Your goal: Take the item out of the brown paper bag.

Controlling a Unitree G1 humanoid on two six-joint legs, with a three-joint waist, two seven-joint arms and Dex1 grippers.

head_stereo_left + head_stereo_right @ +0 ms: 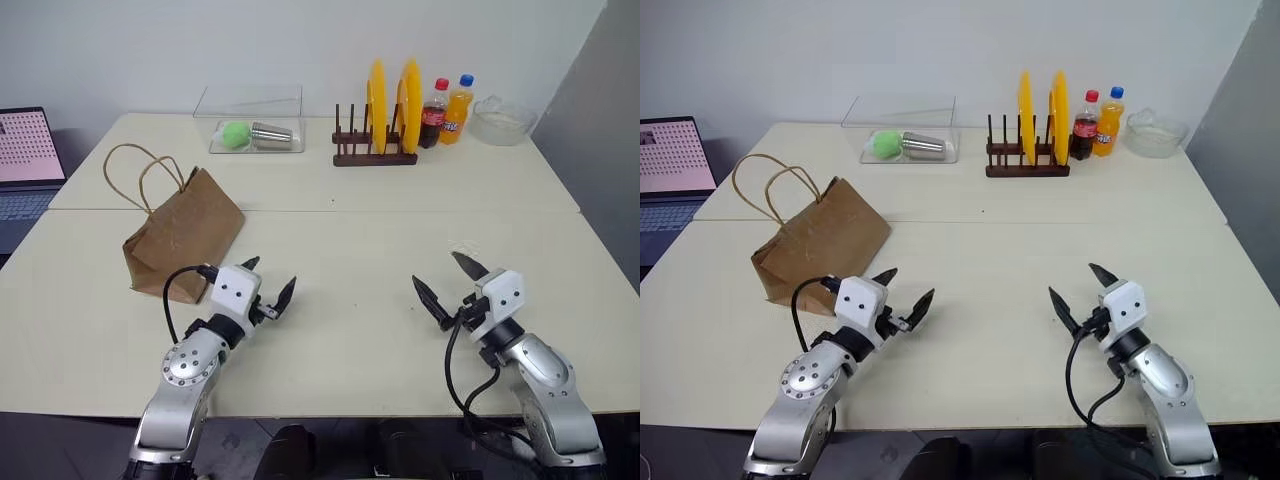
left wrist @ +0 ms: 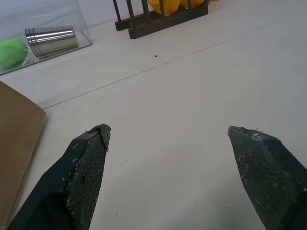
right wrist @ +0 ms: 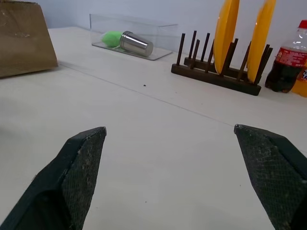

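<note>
**Bag nearest left arm, ahead and outboard**

Brown paper bag point(image 1: 184, 237) lying on table point(image 1: 400, 240), handles toward far side, just beyond left gripper point(image 1: 268, 283). Right gripper point(image 1: 450, 279) well apart. Both spread wide, empty. Item unseen, presumably inside bag.

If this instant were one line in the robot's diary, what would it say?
stage: not started | left gripper: open, empty, beside brown paper bag | right gripper: open, empty, over bare table | item: unseen
</note>
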